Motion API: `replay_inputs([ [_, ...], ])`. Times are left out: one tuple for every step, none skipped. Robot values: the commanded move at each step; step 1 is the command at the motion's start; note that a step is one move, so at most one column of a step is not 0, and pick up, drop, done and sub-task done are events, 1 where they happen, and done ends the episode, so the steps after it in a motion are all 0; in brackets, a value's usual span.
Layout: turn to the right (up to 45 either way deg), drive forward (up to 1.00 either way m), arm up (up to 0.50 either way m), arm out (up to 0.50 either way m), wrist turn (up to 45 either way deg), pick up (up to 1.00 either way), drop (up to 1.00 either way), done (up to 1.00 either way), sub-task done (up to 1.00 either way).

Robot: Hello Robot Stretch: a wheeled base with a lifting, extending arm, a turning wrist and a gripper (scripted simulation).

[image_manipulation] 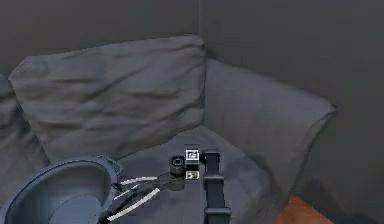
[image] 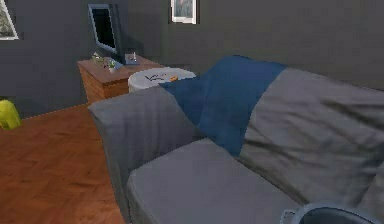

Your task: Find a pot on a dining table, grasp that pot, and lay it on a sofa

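Stretch's claw (image_manipulation: 115,201) reaches out over the seat of the grey sofa (image_manipulation: 120,90). The blue-grey pot (image_manipulation: 60,195) lies right at its fingertips, above the cushion. I cannot tell whether the claw holds it.

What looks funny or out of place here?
A grey pot is at the grey sofa's seat, by the gripper: an odd spot for cookware. Whether it rests on the cushion cannot be told. A blue blanket lies askew over the sofa's back.
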Motion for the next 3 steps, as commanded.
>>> replay_inputs([
  [0.0,0.0,0.0,0.0,0.0,0.0,1.0,0.0,0.0],
  [0.0,0.0,0.1,0.0,0.0,0.0,0.0,0.0,0.0],
  [0.0,0.0,0.0,-0.08,0.0,0.0,0.0,0.0,0.0],
])
